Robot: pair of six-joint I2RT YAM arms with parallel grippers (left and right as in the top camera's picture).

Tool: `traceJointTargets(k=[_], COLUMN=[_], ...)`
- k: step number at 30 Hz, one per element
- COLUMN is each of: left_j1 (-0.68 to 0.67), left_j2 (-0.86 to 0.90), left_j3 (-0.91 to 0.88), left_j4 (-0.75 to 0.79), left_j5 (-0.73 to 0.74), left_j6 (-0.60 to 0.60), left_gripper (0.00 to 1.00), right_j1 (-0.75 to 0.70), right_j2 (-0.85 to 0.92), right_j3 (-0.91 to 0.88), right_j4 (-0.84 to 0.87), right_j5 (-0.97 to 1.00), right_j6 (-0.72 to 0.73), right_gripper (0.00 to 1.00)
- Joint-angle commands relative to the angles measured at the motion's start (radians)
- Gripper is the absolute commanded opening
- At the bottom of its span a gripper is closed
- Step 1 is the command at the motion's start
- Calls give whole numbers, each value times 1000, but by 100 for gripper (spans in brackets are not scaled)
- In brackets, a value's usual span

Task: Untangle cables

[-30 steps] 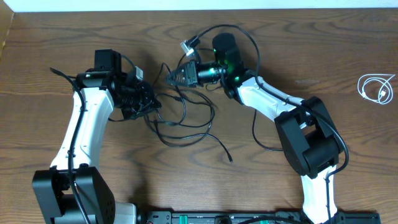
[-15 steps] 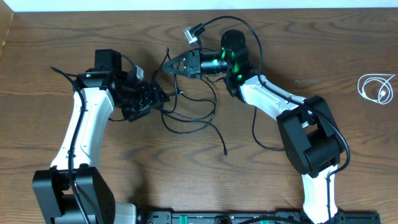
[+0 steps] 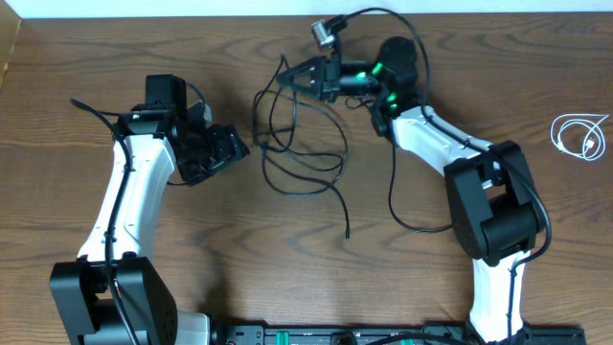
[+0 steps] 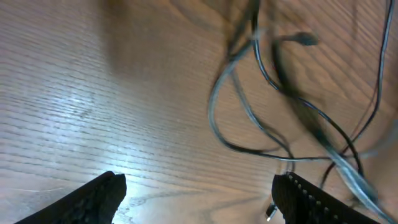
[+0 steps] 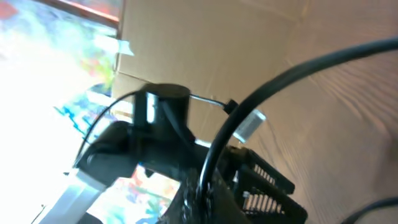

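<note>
We look down on a brown wood-grain table (image 3: 287, 287) that fills the overhead view, with a pale strip along its far edge. Two white-and-black arms reach in from the near side, the left arm (image 3: 124, 206) and the right arm (image 3: 431, 144).

The left gripper (image 3: 233, 149) sits left of centre, its jaws spread wide and holding nothing. Its own wrist view shows both fingertips at the bottom edge with bare wood between them.

The right gripper (image 3: 295, 79) is toward the far edge, jaws pinched tight on a strand of the black cables (image 3: 297, 144). These run from it in loops over the table's middle, just right of the left gripper, with one plug end (image 3: 347, 233) trailing nearer. We cannot count the black strands in the tangle.

One white cable (image 3: 578, 134) lies coiled at the right edge, well apart.

Only the right wrist view shows the room: a tan cardboard-like surface (image 5: 205, 37) and blurred bright colours on the left.
</note>
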Motion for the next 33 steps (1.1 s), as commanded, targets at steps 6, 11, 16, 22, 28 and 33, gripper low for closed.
traceJointTargets(k=[6, 11, 16, 22, 28, 33], left_j1=[-19, -19, -19, -19, -19, -18], left_j2=[70, 146, 210, 252, 276, 276], left_j3=[8, 8, 8, 7, 7, 7], left_j4=[92, 220, 329, 350, 301, 280], left_j5=[-36, 11, 89, -12, -259, -364], left_j6=[-73, -148, -147, -139, -136, -136], left_gripper=[81, 81, 81, 81, 81, 81], right_j1=[-8, -8, -10, -14, -50, -90], right_j2=[-6, -6, -6, -6, -11, -26], right_j3=[7, 7, 7, 7, 26, 62], right_j4=[245, 384, 553, 575, 575, 575], right_j5=[-85, -124, -156, -150, -143, -92], right_j6=[124, 150, 186, 211, 228, 266], right_gripper=[1, 1, 1, 1, 1, 1])
